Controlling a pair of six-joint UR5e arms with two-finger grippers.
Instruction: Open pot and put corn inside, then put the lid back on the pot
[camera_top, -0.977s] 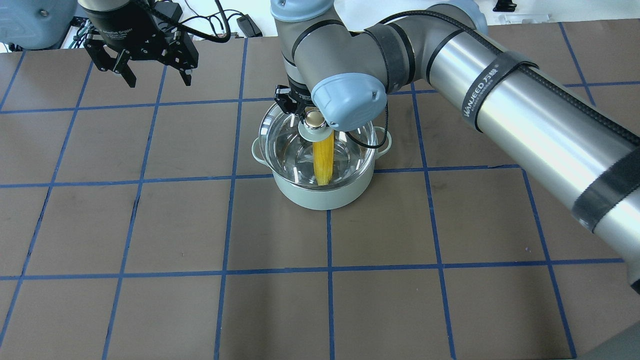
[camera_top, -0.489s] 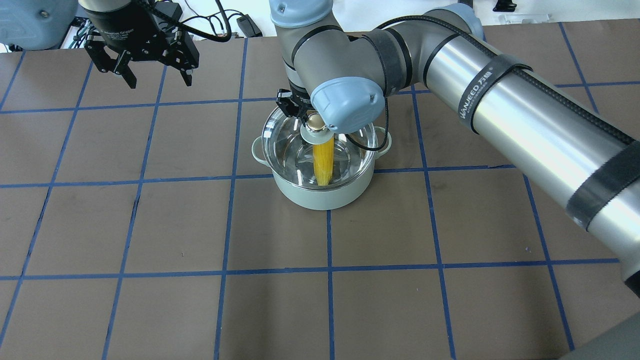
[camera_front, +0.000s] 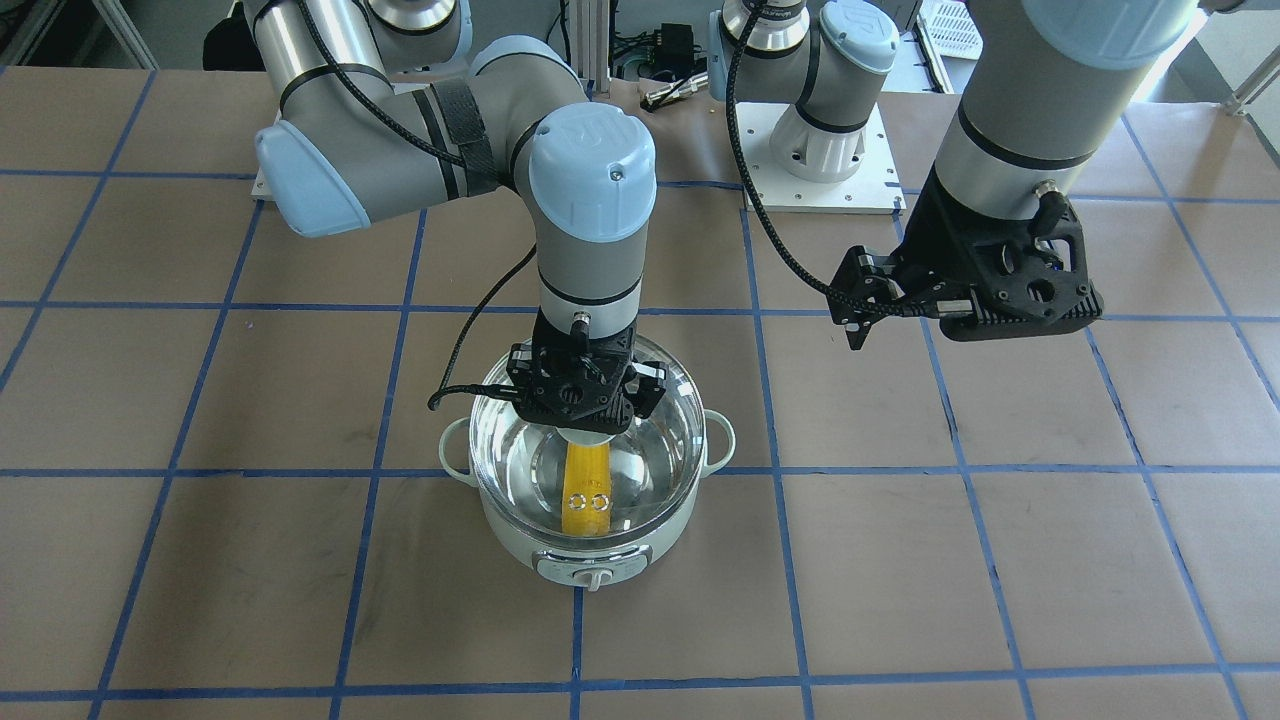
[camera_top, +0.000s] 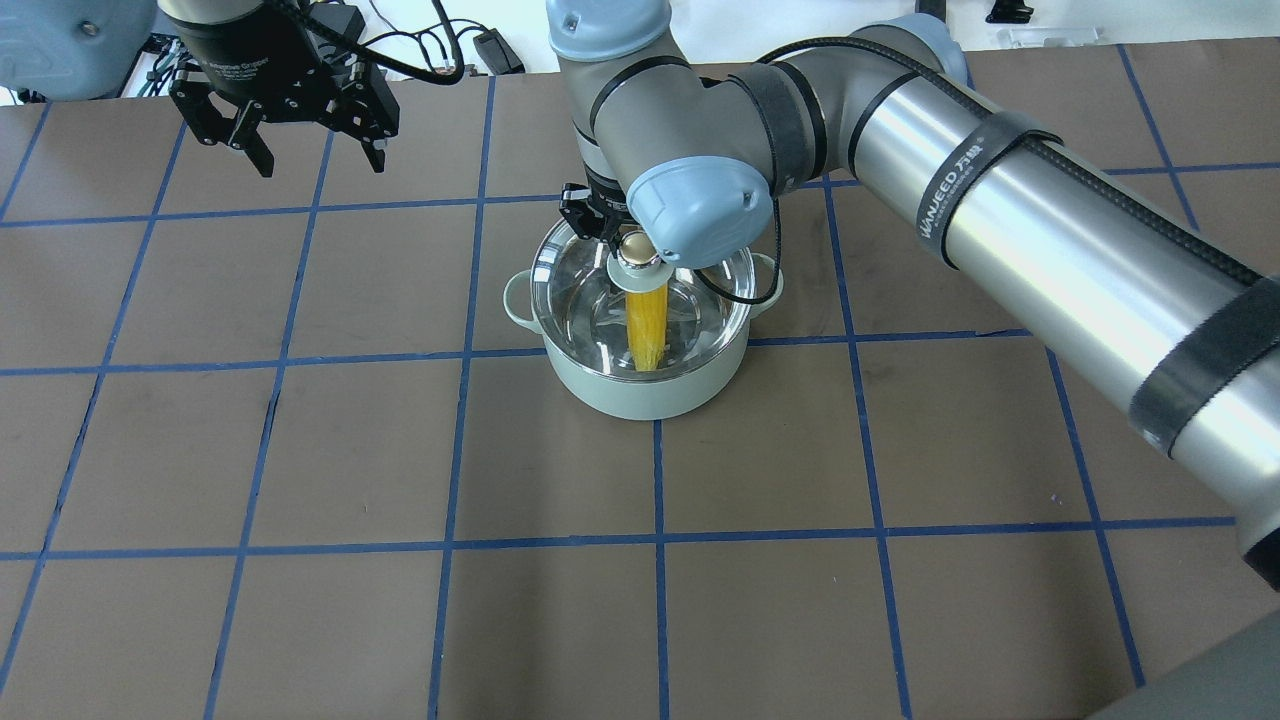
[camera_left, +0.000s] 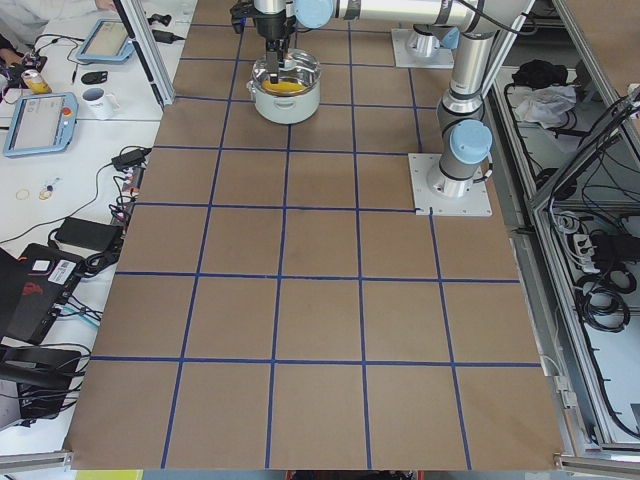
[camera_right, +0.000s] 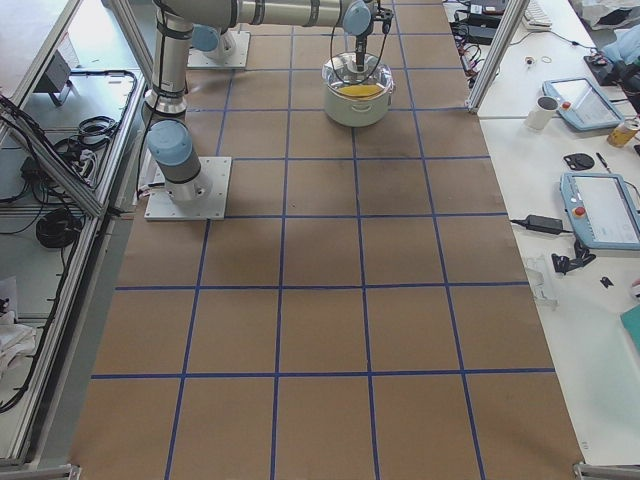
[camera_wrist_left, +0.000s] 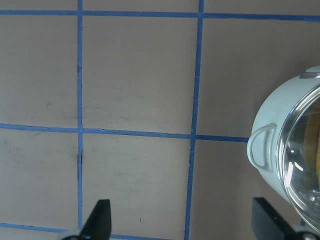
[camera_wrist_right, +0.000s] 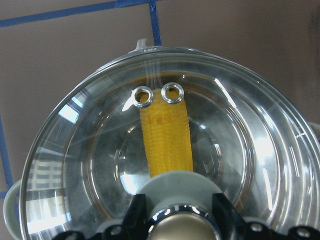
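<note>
**On the pot: lid in place, right claw clamped on its knob**

Near the middle of the brown, blue-taped table (camera_top: 300, 450), a little toward 12 o'clock in the overhead view, stands the mint-green pot (camera_top: 640, 398). Its loop handles stick out at 9 and 3 o'clock. In the front-facing view its control knob (camera_front: 590, 577) sits at 6 o'clock. The corn (camera_top: 647, 325) lies inside on the steel floor, running from 12 to 6 o'clock under the glass. The clear lid (camera_top: 575, 300) covers the pot's mouth, its edge lined up with the pot's rim all round. Whether it rests fully down, I cannot tell. In the right wrist view its two metal-ringed vent holes (camera_wrist_right: 143, 96) sit over the corn's end, at 12 o'clock from the ball knob.

The right gripper (camera_wrist_right: 179, 220) comes straight down on the lid. It has one black finger (camera_wrist_right: 136, 215) on each side of the beige knob (camera_top: 634, 246), closed against it.

The left gripper (camera_top: 320, 150) hangs above the table at 10 o'clock from the pot, well apart from it, with its fingers spread wide. Its wrist camera catches one pot handle (camera_wrist_left: 253, 150) at 3 o'clock.
</note>
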